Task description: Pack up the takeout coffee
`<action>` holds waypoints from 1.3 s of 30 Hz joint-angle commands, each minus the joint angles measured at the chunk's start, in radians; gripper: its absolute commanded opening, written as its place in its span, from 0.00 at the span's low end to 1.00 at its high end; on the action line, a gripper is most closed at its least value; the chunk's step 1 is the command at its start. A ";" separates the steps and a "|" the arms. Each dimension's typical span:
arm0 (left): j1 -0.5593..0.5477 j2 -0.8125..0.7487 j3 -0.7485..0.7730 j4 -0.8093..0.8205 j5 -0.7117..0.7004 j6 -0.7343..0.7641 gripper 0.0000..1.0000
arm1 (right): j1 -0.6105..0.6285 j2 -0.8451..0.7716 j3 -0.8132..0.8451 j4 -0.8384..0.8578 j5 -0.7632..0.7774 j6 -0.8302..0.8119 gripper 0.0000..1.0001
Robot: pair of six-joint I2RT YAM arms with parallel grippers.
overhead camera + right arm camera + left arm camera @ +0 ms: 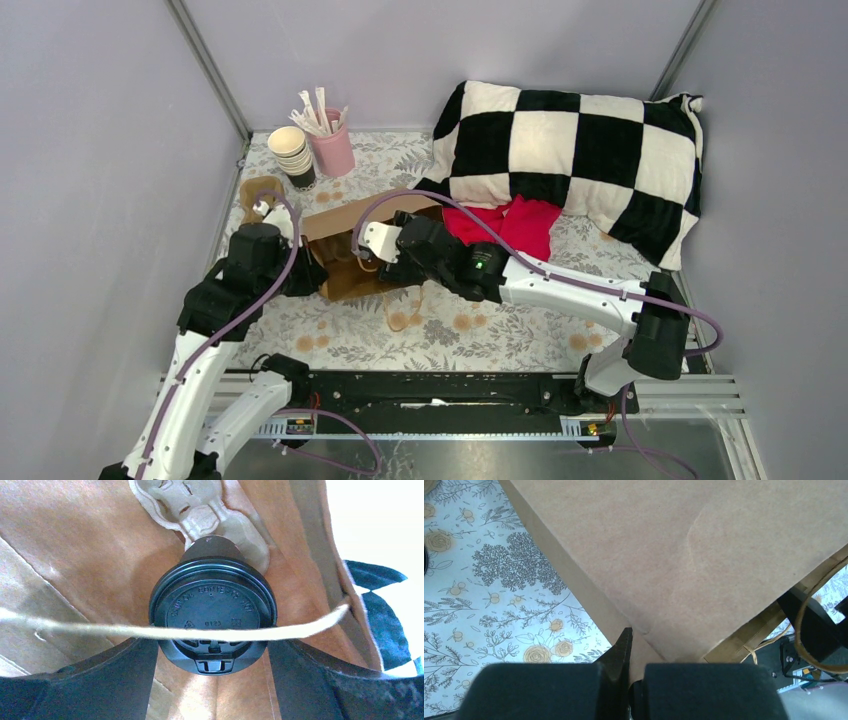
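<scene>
Coffee (pixel 212 605), half-hidden inside bag (pixel 704 555), in grasp of right gripper (pixel 211 652); left gripper (pixel 634 655) tight on bag edge.

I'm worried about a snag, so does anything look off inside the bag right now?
Yes. The brown bag's twine handle lies straight across the takeout coffee's lid, right at the right gripper, so it might catch when that arm pulls out. No spill or damage shows.

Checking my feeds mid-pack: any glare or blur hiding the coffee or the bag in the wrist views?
Right wrist: takeout coffee sharp, its lettering legible; top right corner blown out white. Left wrist: brown paper bag evenly lit and crisp; fingers blurred.
</scene>
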State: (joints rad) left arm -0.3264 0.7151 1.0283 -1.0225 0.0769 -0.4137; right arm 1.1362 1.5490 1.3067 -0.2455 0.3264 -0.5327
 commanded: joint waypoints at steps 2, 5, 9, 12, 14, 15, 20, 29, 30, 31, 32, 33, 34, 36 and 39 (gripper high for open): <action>-0.002 -0.027 0.023 -0.017 0.065 0.039 0.00 | -0.006 -0.020 0.009 -0.037 -0.043 -0.100 0.36; -0.002 -0.027 0.017 -0.017 0.081 0.035 0.00 | -0.006 -0.018 0.028 -0.058 -0.065 -0.121 0.36; -0.002 -0.002 0.023 -0.015 0.076 0.028 0.00 | -0.006 -0.029 0.043 -0.057 -0.101 -0.145 0.37; -0.001 0.018 0.043 -0.012 0.072 0.023 0.00 | -0.006 -0.031 0.047 -0.075 -0.132 -0.173 0.38; -0.002 0.034 0.055 -0.014 0.070 0.024 0.00 | -0.006 -0.031 0.045 -0.085 -0.142 -0.191 0.39; -0.002 0.043 0.061 -0.017 0.066 0.023 0.00 | -0.006 -0.029 0.047 -0.097 -0.149 -0.205 0.39; -0.002 0.052 0.073 -0.019 0.078 0.014 0.00 | -0.006 -0.002 0.069 -0.114 -0.133 -0.272 0.39; -0.002 0.021 0.029 -0.019 0.098 0.032 0.00 | -0.006 0.051 0.049 -0.092 -0.081 -0.388 0.39; -0.002 0.022 0.031 -0.020 0.099 0.036 0.00 | -0.006 0.057 0.054 -0.091 -0.079 -0.398 0.40; -0.001 0.020 0.031 -0.019 0.098 0.037 0.00 | -0.006 0.063 0.058 -0.087 -0.078 -0.411 0.41; -0.002 0.020 0.030 -0.019 0.096 0.038 0.00 | -0.006 0.070 0.061 -0.087 -0.079 -0.425 0.42; -0.002 0.018 0.029 -0.019 0.096 0.038 0.00 | -0.006 0.079 0.061 -0.087 -0.085 -0.440 0.42; -0.001 0.016 0.027 -0.019 0.099 0.037 0.00 | -0.006 0.088 0.062 -0.085 -0.098 -0.453 0.42; -0.002 0.011 0.018 -0.017 0.102 0.033 0.00 | -0.006 0.117 0.056 -0.067 -0.105 -0.471 0.41; -0.001 0.006 0.012 -0.016 0.105 0.035 0.00 | -0.007 0.172 0.079 -0.046 -0.080 -0.455 0.39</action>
State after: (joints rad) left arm -0.3264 0.7387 1.0470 -1.0615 0.1535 -0.3893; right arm 1.1358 1.6577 1.3346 -0.3363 0.2249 -0.9516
